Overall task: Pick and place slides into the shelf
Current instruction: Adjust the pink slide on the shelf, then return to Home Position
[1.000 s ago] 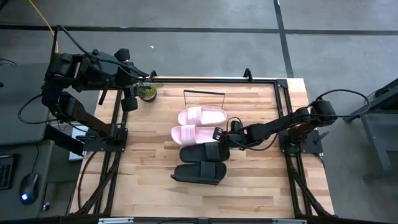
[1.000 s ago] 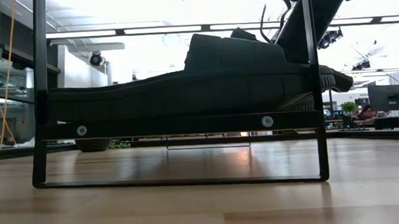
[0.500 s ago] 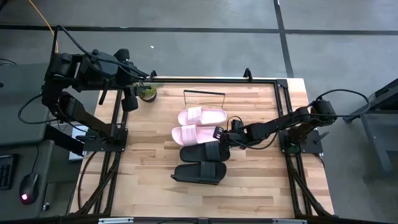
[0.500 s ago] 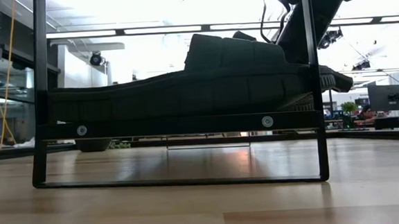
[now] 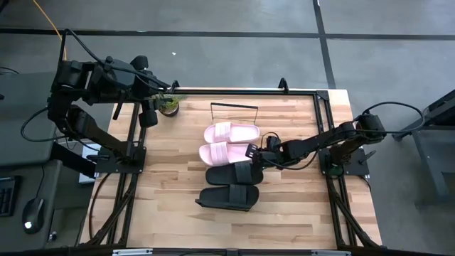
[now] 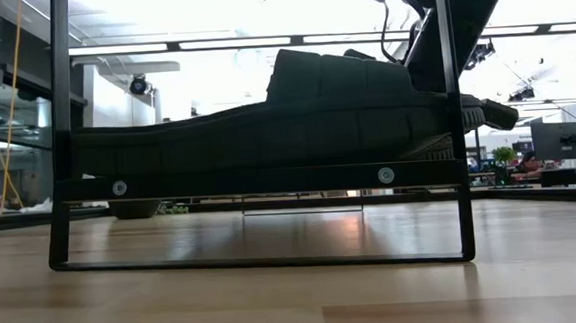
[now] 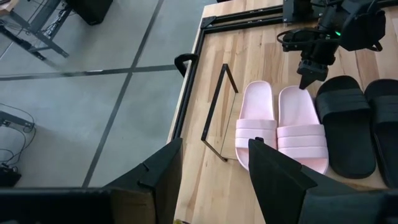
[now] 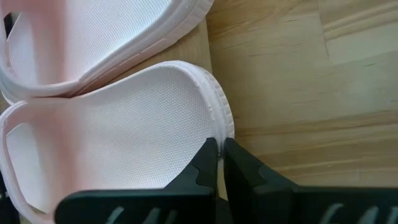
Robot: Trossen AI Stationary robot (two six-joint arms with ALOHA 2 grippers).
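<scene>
Black fingers of my right tool [image 5: 254, 151] are pinched all the way together on the rim of the nearer pink slide [image 5: 222, 153], at the end that faces my right arm. From my right wrist cam you can see those tips [image 8: 219, 158] meeting on the textured footbed edge of that slide [image 8: 118, 137], with the second pink slide [image 8: 106, 37] lying side by side against it. Moving outward, the other pink one [image 5: 231, 132] sits just beyond, and on the opposite side there are two black slides, one [image 5: 233, 173] right next to the pink pair and the last one [image 5: 227, 198] closest to the front of the bench [image 5: 298, 213]. All four lie in a row, side by side, and they seem to be up on the shelf, since the low view shows a black slide [image 6: 266, 123] resting on a rail of the black wire frame [image 6: 259, 181], raised off the wood. A thin black wire loop [image 5: 233, 108] stands just past the pink pair. My left tool [image 5: 147, 117] is parked way off at the far left corner near a small potted plant [image 5: 168, 104], fingers [image 7: 273, 177] partly open, holding nothing.
</scene>
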